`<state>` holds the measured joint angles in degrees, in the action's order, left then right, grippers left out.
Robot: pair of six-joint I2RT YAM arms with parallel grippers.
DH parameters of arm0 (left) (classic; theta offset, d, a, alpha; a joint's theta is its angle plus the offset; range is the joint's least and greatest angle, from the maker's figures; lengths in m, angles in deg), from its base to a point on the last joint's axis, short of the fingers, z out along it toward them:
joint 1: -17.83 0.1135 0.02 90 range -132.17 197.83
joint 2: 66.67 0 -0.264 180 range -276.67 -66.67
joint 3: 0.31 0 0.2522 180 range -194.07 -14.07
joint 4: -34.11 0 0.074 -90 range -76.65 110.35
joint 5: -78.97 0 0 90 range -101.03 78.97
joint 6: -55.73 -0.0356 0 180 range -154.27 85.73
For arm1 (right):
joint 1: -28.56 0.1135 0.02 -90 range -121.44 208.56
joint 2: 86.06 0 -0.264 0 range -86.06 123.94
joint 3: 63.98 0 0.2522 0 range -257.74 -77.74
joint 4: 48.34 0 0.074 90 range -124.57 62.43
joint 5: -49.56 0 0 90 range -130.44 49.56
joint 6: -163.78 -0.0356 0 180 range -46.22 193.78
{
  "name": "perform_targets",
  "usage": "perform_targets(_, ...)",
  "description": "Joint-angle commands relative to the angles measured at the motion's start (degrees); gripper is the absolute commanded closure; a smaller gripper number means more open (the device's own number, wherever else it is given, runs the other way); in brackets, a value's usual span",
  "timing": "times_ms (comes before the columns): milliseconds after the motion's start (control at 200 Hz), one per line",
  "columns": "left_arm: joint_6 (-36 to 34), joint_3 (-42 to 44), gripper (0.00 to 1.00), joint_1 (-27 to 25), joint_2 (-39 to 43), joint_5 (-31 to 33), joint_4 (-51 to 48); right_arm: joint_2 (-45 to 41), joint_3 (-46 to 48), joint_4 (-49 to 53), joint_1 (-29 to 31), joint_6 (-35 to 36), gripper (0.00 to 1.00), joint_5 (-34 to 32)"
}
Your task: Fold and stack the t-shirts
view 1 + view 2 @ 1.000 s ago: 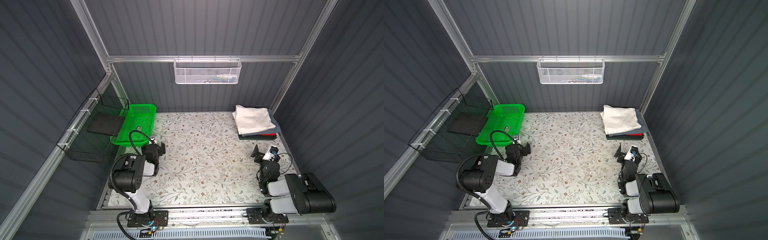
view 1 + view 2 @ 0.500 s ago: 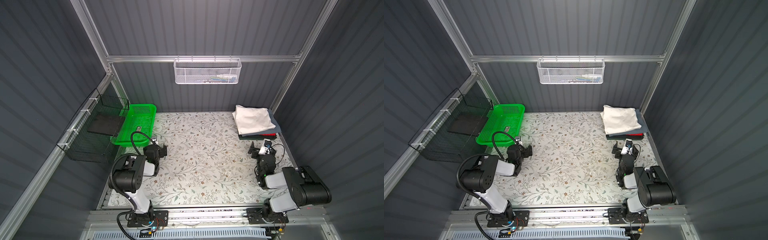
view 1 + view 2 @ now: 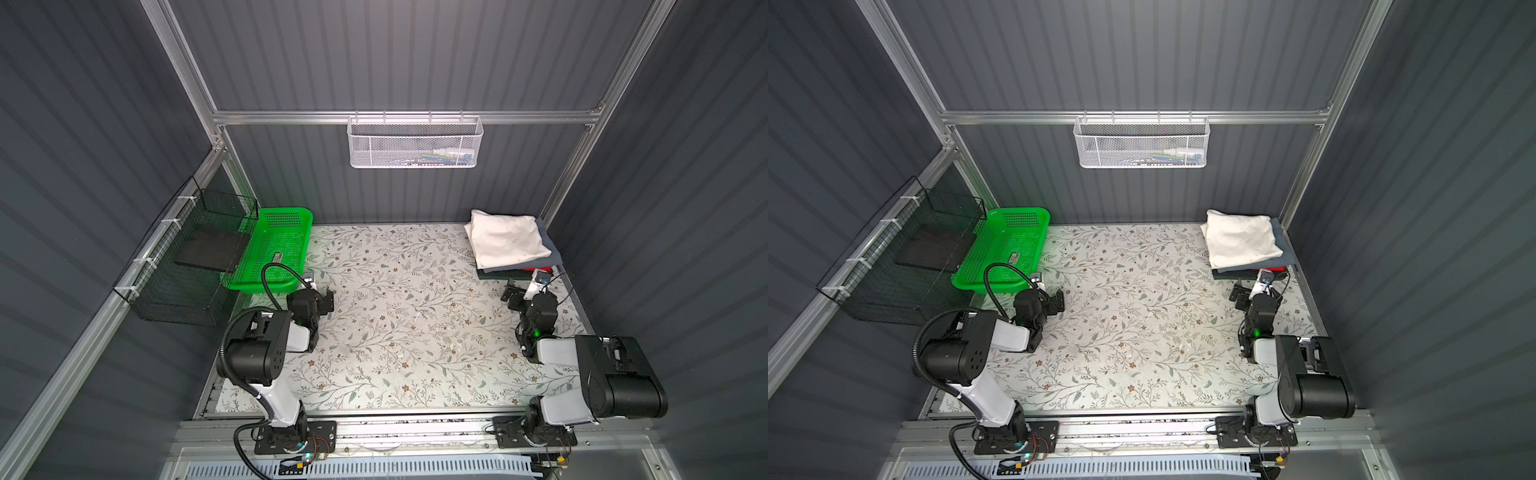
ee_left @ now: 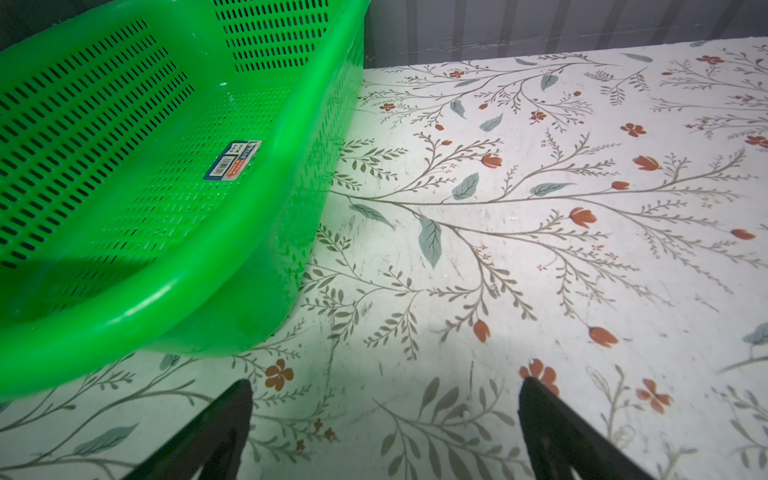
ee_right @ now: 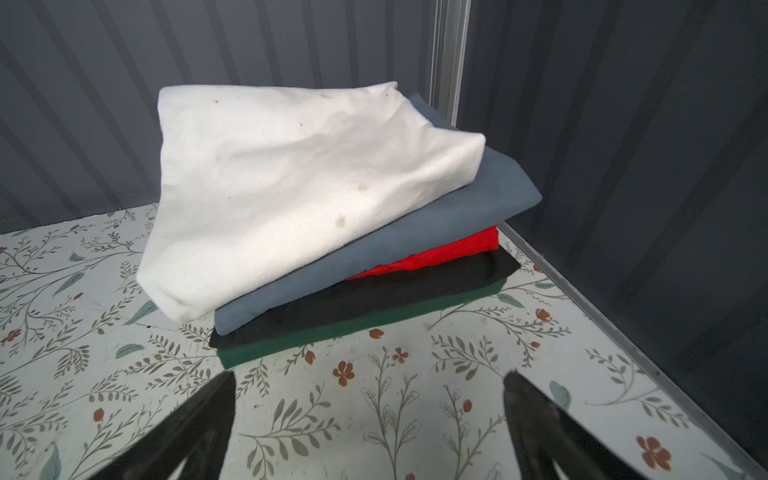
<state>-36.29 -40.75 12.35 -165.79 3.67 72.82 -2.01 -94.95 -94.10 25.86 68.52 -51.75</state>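
The t-shirts lie folded in one stack in the back right corner. A cream-white tee (image 3: 509,239) (image 3: 1241,241) (image 5: 299,187) is on top, over a slate grey-blue tee (image 5: 436,224), a red one (image 5: 453,249), a black one (image 5: 395,297) and a green one (image 5: 332,337). My right gripper (image 3: 511,293) (image 3: 1239,296) (image 5: 368,380) stands open just in front of the stack, low over the table, holding nothing. At the left, my left gripper (image 3: 329,299) (image 3: 1059,301) (image 4: 384,386) is open and empty beside the green basket.
A green plastic basket (image 3: 257,286) (image 4: 166,299) sits at the back left, next to a black wire basket (image 3: 195,266) on the left wall. A white mesh basket (image 3: 415,143) hangs on the back wall. The floral table covering (image 3: 407,324) spans the table.
My right gripper has moved a little towards the back, closer to the stack. The left arm has hardly moved. Both grippers stay open.
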Motion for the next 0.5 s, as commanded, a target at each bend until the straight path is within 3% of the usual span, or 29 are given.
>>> perform_targets(0, 0.8, 0.0, 0.0, 0.0, 0.8, -0.5, 0.4, -0.3, 0.2, 0.2, 0.1, -0.6, 0.01, 1.0)
perform_targets(495, 0.8, -0.5, 0.0, 0.0, 0.6, -0.8, -0.1, -0.2, 0.2, 0.2, 0.1, -0.8, 0.01, 0.9)
